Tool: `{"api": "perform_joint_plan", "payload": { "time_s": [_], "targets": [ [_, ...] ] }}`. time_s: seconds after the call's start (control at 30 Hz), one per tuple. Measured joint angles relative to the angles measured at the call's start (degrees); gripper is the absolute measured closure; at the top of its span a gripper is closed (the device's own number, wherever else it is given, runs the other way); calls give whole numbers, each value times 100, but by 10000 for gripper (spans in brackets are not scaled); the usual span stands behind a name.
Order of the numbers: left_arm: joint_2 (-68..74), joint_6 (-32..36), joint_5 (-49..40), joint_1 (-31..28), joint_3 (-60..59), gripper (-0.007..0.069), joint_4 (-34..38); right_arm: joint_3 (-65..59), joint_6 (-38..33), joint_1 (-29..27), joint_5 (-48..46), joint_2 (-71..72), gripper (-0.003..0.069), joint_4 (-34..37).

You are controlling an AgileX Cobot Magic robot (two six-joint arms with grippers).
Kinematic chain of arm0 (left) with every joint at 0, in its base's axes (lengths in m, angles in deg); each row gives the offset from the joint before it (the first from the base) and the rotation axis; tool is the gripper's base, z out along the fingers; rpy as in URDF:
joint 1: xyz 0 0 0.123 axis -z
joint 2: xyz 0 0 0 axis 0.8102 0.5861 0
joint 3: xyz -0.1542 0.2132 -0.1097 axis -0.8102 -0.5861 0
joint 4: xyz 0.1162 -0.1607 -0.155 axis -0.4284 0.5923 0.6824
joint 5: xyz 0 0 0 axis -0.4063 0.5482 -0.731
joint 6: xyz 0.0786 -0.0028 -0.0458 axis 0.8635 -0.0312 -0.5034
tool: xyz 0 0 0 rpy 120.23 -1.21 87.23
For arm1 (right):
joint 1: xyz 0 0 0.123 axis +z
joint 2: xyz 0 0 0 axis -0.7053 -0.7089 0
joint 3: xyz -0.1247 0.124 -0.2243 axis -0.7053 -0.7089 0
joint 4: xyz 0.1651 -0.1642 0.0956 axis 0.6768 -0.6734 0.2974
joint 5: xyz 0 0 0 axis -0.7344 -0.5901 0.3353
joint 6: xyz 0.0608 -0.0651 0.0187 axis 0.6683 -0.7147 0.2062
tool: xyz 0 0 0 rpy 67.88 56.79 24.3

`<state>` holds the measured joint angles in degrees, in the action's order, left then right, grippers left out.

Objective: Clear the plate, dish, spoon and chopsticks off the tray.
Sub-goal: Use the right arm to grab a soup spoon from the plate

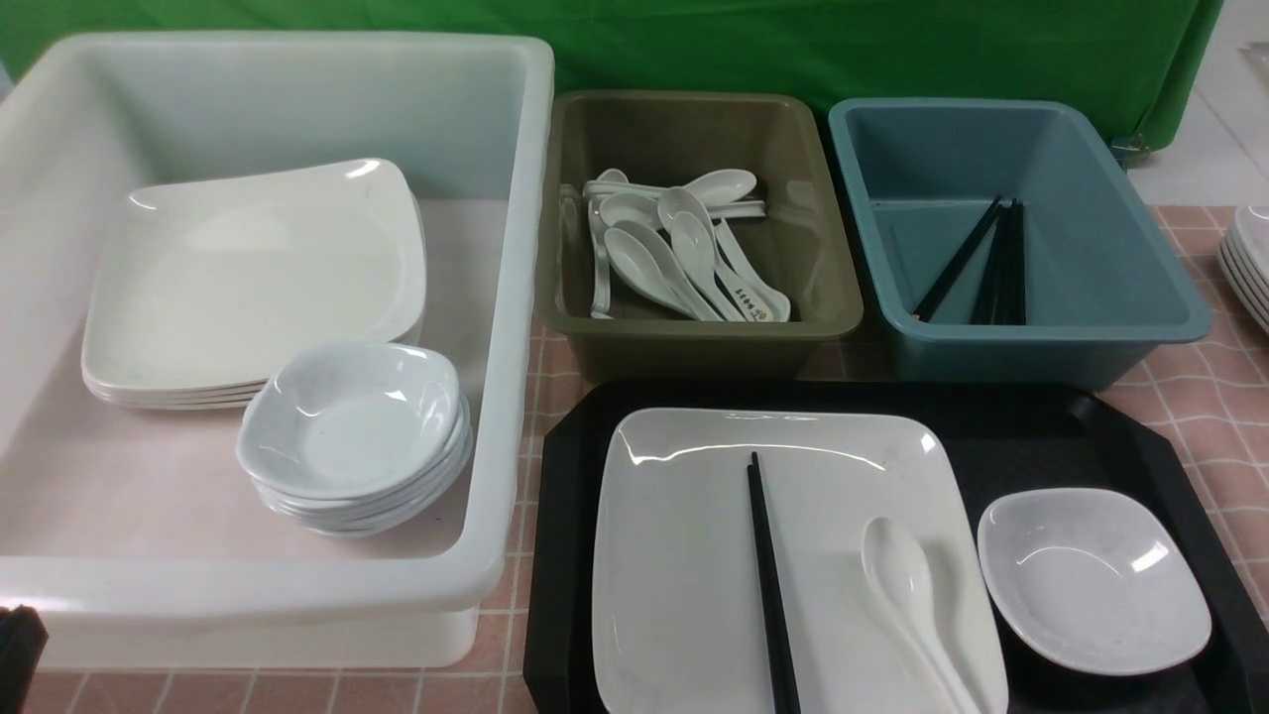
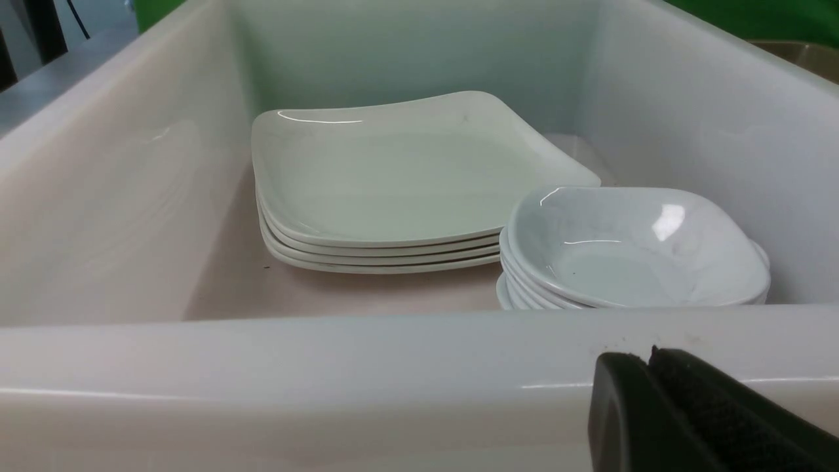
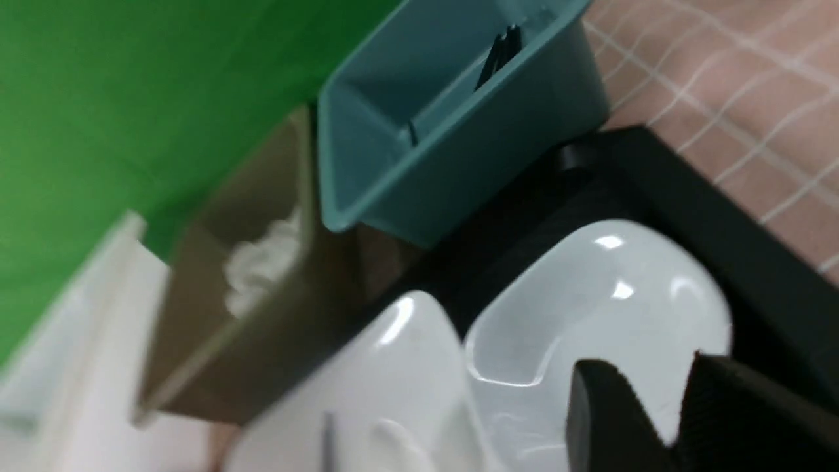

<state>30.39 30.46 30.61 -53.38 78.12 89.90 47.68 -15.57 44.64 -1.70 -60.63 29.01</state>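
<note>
The black tray (image 1: 1031, 436) lies at the front right. On it is the large white plate (image 1: 684, 555). The black chopsticks (image 1: 768, 585) and the white spoon (image 1: 907, 595) lie on the plate. The small dish (image 1: 1091, 580) sits on the tray right of the plate. In the right wrist view my right gripper (image 3: 652, 364) is open with a narrow gap, still short of the dish (image 3: 590, 295), beside the plate (image 3: 393, 373). In the left wrist view my left gripper (image 2: 645, 359) is shut and empty, outside the white tub's near wall (image 2: 328, 367).
The white tub (image 1: 516, 297) at left holds a stack of plates (image 1: 248, 278) and a stack of dishes (image 1: 352, 426). An olive tub (image 1: 694, 337) holds spoons. A blue tub (image 1: 1051, 342) holds chopsticks. More plates (image 1: 1251, 258) are stacked at the right edge.
</note>
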Motion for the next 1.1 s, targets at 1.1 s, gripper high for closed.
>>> {"api": "perform_joint_plan", "payload": {
  "time_s": [1.1],
  "targets": [
    [0, 0, 0, 0, 0, 603, 0, 3929, -4416, 900, -3597, -6558, 497, 799]
  ]
}}
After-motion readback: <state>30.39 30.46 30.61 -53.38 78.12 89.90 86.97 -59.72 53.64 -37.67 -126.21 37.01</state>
